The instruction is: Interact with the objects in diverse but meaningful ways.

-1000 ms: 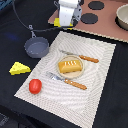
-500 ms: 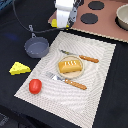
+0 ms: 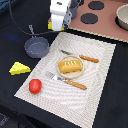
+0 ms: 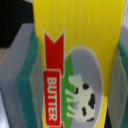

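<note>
holding the butter between both pads, the gripper hangs above the far corner of the mat, near the stove board. jaws are clamped on the block's two sides; wrist view shows the label w/ cow filling the frame, grey-green pads pressed on either side. in the exterior view only a yellow bit of it peeks out under the white fingers.

rest of the items sit apart on the table: pan just off the mat's edge, cheese on the dark cloth, tomato on the mat's near corner, bread on a plate mid-mat, w/ fork and knife either side.

judged step: carrying the butter to a drop spot, prob the bare mat (its far corner seems the pick). to do it well: keep grip steady, keep the block level, lower straight down over the mat's far corner till nearly touching, then release. block looks slick, so avoid jerky moves.
</note>
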